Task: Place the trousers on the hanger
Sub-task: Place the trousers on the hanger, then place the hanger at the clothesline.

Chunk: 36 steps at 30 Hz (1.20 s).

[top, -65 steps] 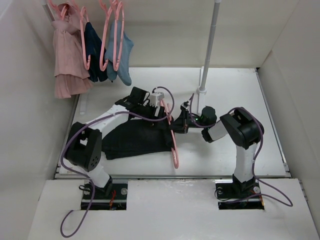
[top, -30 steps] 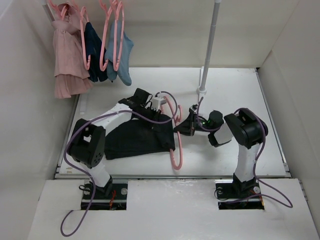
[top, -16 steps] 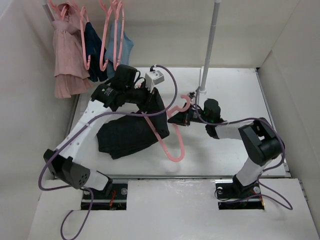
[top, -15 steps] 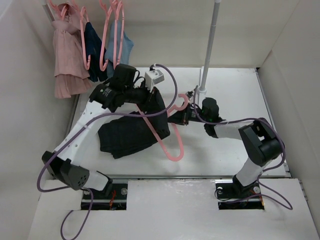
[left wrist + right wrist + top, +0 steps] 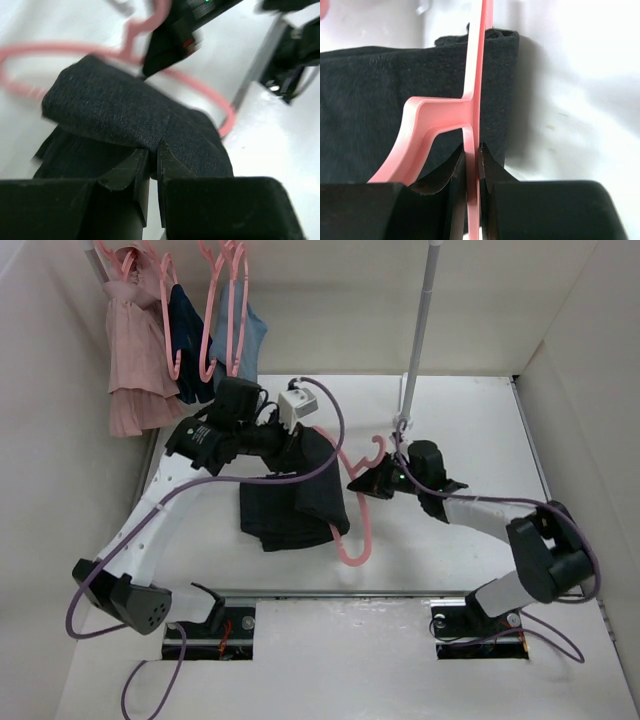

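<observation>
Trousers bunched over the surface, one fold clamped in the left gripper, hanger across their edge, right gripper clamped on its bar

In the left wrist view the hanger and the right tool are smeared with blur, part of the hanger's frame runs unseen beneath the trousers, and the cloth's lower folds drop behind the left tool. Overhead, the left tool's tips are lost under cloth and wrist camera. The right wrist view cuts the hanger at its top edge and the trousers at its left.
</observation>
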Each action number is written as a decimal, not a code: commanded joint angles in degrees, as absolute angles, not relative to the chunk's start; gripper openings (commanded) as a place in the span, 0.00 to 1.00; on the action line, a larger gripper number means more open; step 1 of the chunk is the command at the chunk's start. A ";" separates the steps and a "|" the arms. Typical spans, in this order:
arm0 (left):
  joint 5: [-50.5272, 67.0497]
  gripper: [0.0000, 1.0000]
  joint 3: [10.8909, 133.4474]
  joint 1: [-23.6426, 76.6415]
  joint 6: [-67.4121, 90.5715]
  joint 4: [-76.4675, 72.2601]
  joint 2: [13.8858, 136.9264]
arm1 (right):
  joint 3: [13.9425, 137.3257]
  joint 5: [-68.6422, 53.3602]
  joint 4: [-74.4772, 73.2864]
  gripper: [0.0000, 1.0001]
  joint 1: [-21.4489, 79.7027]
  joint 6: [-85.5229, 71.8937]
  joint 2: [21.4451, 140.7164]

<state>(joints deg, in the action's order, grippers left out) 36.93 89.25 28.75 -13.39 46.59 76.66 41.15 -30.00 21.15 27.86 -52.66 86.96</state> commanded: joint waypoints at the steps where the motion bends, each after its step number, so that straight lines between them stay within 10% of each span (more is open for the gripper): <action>1: 32.46 0.00 85.27 23.39 -20.01 45.79 71.19 | 39.73 -24.44 14.87 0.00 24.18 -46.68 79.64; 14: 17.58 0.00 54.84 17.14 -26.02 26.54 73.82 | 51.23 -20.30 -4.21 0.00 24.17 -39.55 64.69; 20: 20.55 0.65 58.44 17.14 -25.83 27.85 76.66 | 63.25 -13.46 -13.24 0.00 30.75 -40.08 63.37; 36: 50.01 1.00 82.10 31.90 -8.71 35.43 69.34 | 81.20 9.48 -16.44 0.00 46.84 -47.55 72.60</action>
<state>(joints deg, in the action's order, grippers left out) 44.10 84.20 32.12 -16.05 35.07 66.85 75.22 2.52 -22.81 45.30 -45.28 73.56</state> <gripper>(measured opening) 0.995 0.166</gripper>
